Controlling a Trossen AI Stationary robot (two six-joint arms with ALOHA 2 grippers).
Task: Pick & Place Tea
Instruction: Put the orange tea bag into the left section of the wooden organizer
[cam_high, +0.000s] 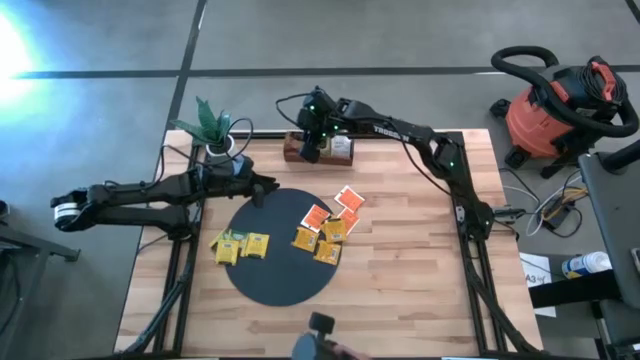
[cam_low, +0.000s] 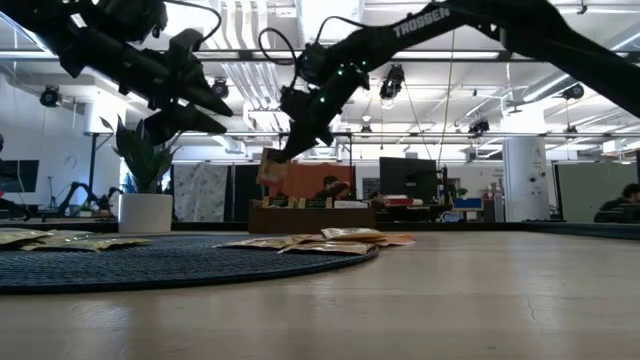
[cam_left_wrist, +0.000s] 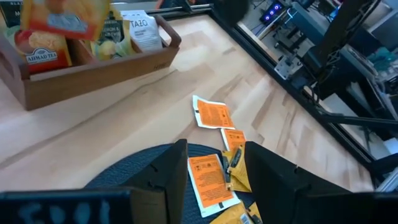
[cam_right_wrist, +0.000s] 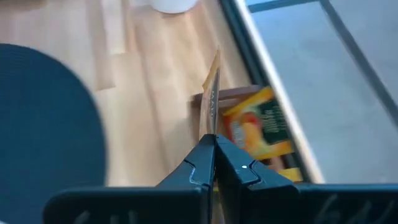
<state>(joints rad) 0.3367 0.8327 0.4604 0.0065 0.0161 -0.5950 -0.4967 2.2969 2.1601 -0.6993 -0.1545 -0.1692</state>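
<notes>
My right gripper (cam_high: 309, 148) hangs over the brown wooden tray (cam_high: 338, 152) at the table's far edge, shut on a yellow-orange tea packet (cam_low: 272, 166). Blurred, the same packet (cam_left_wrist: 62, 22) shows in the left wrist view above the tray (cam_left_wrist: 93, 65). Several more tea packets lie flat on the black round mat (cam_high: 280, 280): yellow ones (cam_high: 240, 245) on its left, orange ones (cam_high: 322, 236) on its right. An orange-red one (cam_high: 350, 197) lies on the wood. My left gripper (cam_high: 262, 188) is open above the mat's far-left rim, holding nothing. My right gripper pinches one edge of the tea packet (cam_right_wrist: 210, 127) between its two fingers. The fingers slant down from the table's right side. The packet sticks out past the fingertips, seen edge-on in the wrist view. It hangs clear above the tray (cam_right_wrist: 258, 93).
A potted plant (cam_high: 215, 130) in a white pot stands at the far left corner, just behind my left arm. The tray holds more packets (cam_left_wrist: 134, 34) standing in its compartments. Bare wood lies right of the mat (cam_high: 420, 260). A red shop vacuum (cam_high: 555, 110) stands off the table.
</notes>
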